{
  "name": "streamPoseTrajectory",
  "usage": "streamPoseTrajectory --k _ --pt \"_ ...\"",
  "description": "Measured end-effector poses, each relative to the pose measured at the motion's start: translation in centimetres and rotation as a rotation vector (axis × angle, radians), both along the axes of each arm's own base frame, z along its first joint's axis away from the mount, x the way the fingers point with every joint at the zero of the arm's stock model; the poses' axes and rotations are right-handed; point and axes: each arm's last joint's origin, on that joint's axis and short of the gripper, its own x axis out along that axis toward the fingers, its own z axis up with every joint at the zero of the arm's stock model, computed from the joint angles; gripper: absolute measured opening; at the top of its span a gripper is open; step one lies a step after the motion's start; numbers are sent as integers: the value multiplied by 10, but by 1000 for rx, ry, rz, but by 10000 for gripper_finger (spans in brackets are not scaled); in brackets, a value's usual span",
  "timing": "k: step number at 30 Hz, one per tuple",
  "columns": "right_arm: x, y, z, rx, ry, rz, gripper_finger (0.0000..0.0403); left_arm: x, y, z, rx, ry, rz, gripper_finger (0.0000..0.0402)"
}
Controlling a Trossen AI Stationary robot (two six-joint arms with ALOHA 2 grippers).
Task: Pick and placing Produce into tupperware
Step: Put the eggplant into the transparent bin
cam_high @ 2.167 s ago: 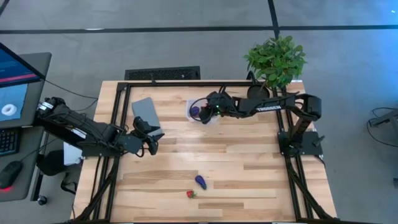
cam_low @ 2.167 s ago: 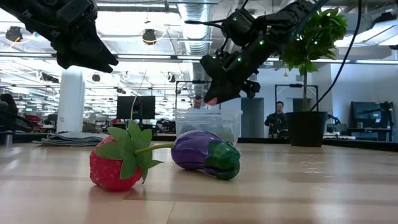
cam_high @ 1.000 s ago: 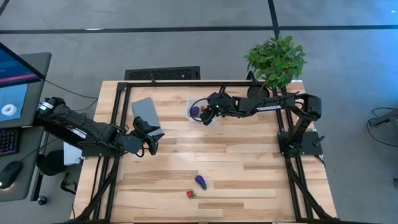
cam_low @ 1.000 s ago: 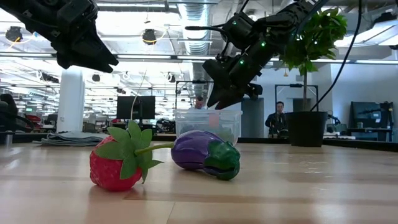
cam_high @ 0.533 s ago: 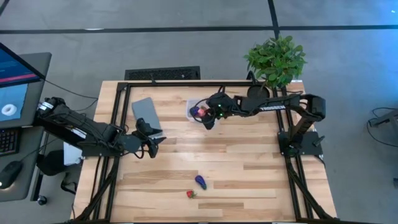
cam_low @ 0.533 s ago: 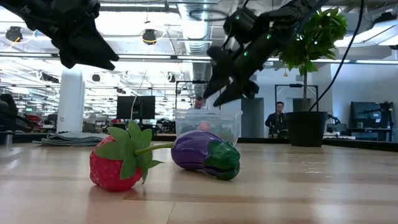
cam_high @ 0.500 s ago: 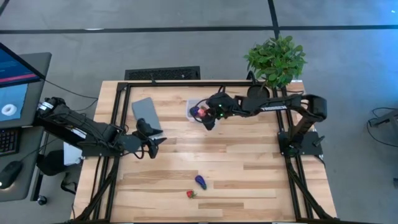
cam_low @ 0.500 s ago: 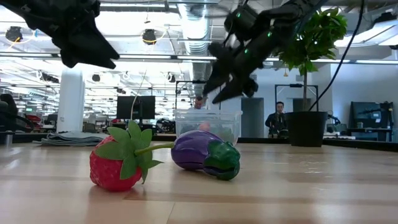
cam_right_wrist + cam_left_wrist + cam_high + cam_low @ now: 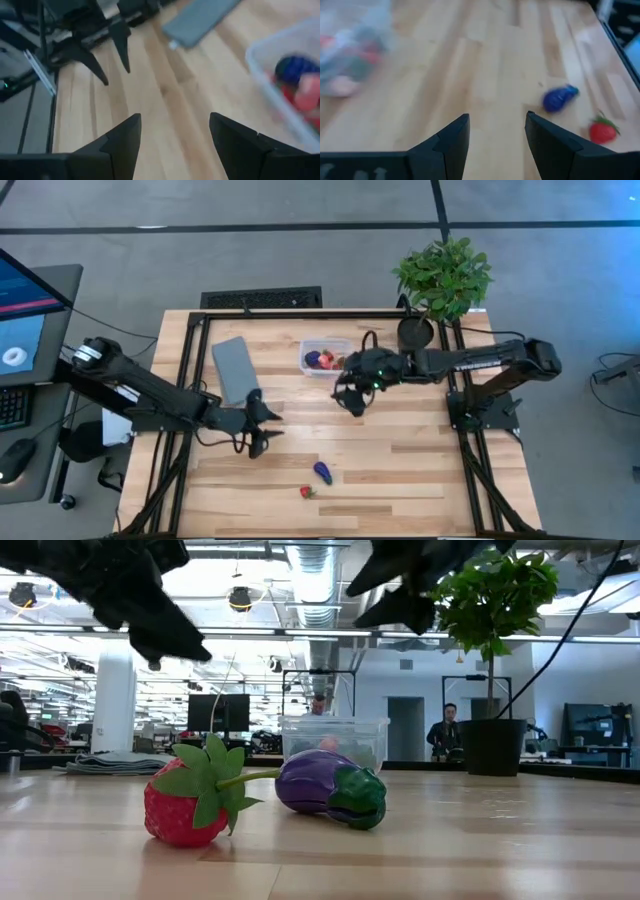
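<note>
Right gripper (image 9: pixel 350 402): jaws wide, empty, pulling away from tupperware (image 9: pixel 326 358); piece probably dropped inside. Left gripper (image 9: pixel 258 434): narrowly parted, approaching eggplant (image 9: pixel 322 472), strawberry (image 9: pixel 307 492).

Light wooden plank table (image 9: pixel 400 450) framed by black metal rails; flat grey rectangular folded cloth lying near the far left corner of the table, seen also as a grey slab (image 9: pixel 199 21) from the right wrist; leafy green potted plant in a dark round pot (image 9: pixel 443 278) standing at the far right corner, upright (image 9: pixel 492 660) in the low view; black slotted floor vent (image 9: pixel 261 299) just beyond the far edge; desk with a lit monitor (image 9: pixel 22 315), keyboard and black mouse (image 9: pixel 14 461) off the left edge; grey concrete floor around; office room behind with dark screens (image 9: pixel 220 712) and a person (image 9: pixel 444 737) standing far back.
</note>
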Motion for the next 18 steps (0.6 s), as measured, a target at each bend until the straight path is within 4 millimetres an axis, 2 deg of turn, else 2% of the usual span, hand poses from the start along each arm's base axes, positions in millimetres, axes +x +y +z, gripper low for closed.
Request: streamPoseTrajectory --k 4,8,12,18 --pt "-7 25 -5 24 80 7 260 14 -8 -15 -28 14 -67 180" --pt "-15 52 -9 13 144 31 260 22 -13 -19 -74 -23 -89 180" --pt "-26 80 -15 -65 200 39 260 27 -16 -12 -83 -50 -98 180" --pt "-51 118 -25 -175 301 51 260 41 -24 13 -47 -61 -167 180"
